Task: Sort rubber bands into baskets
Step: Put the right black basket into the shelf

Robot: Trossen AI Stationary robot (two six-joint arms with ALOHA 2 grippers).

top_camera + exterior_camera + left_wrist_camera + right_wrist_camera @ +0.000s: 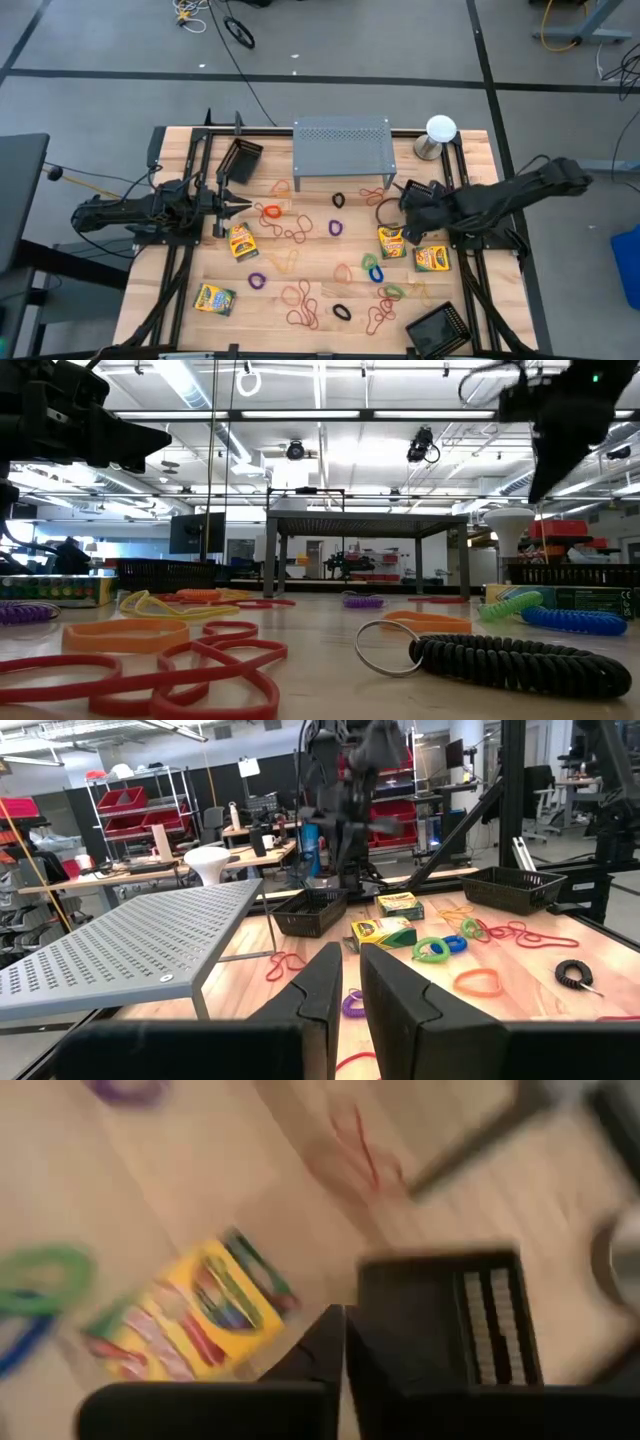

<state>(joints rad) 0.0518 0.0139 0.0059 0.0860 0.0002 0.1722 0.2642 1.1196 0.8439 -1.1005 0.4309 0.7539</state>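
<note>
Left pincer (243, 206) narrow, holding nothing; one basket (240, 160) just beyond it. Bands (300, 232), too tangled to count, strewn over the counter (320, 262) between both pincers. Four crayon boxes (241, 241). Right pincer (404, 200) fingers together, over a second basket (424, 193), mostly hidden. Third basket (440, 329) at the near edge, cut off.

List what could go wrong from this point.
The right gripper hangs over the basket beside a crayon box; descending carelessly may knock either. The red bands lie tangled, so one pick may drag several. The left gripper waits shut, near another basket.
</note>
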